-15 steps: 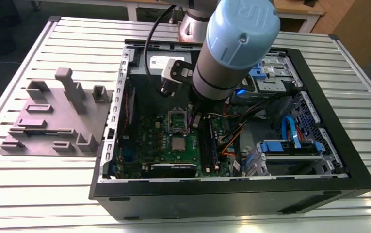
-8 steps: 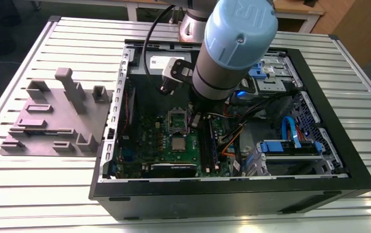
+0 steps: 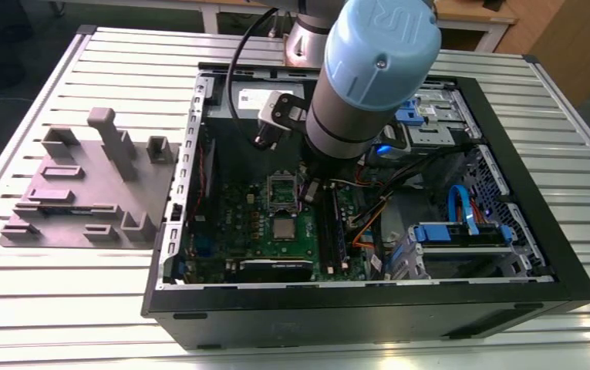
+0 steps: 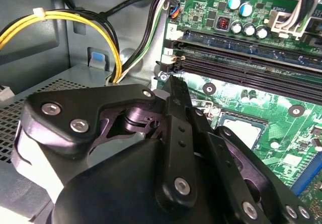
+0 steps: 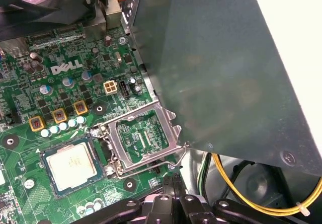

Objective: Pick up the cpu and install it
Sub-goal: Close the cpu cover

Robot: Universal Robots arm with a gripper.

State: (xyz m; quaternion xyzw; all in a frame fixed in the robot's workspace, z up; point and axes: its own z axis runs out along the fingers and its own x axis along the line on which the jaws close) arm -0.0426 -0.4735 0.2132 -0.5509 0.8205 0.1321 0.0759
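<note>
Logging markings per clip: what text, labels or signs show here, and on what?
White logo on the green board: a brand mark, not transcribed.
Raised mark on the arm's blue cap: a brand mark, not transcribed.
White label inside the case: too small to read.
Print on the cpu: too faint to read.

**Materials and finishes**

cpu (image 5: 70, 164): brushed silvery metal lid, matt sheen, paler rim. Socket frame (image 5: 143, 138): bare stamped metal, slightly shiny. Green board (image 5: 60, 90): glossy lacquered laminate. Gripper (image 4: 173, 133) links: black matt plastic or anodised metal, bright steel screws. Case wall (image 5: 221, 68): smooth grey sheet metal, satin. Arm cap (image 3: 382, 50): pale blue smooth plastic. Table (image 3: 58, 301): ribbed matt aluminium. Grey block (image 3: 94, 189): dull, rough-looking plastic.
</note>
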